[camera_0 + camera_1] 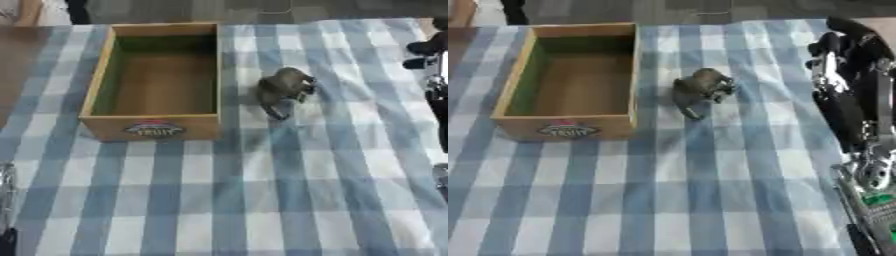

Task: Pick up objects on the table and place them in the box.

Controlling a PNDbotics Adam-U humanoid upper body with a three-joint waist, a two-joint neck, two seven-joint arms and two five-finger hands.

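A small grey toy animal [283, 89] lies on the checked cloth just right of the wooden box [94, 82], apart from its wall. The box is open at the top and shows nothing inside. My right hand [839, 47] hangs over the table's far right edge, black, well right of the toy and above the cloth, its fingers relaxed and holding nothing. Only a thin silver and black sliver of my left hand [5, 200] shows, at the lower left edge of the left eye view.
A blue and white checked cloth [262, 200] covers the table, with bare brown tabletop [17, 65] left of the box. My right forearm [868, 150] runs down the right side. The box carries a label [154, 128] on its near wall.
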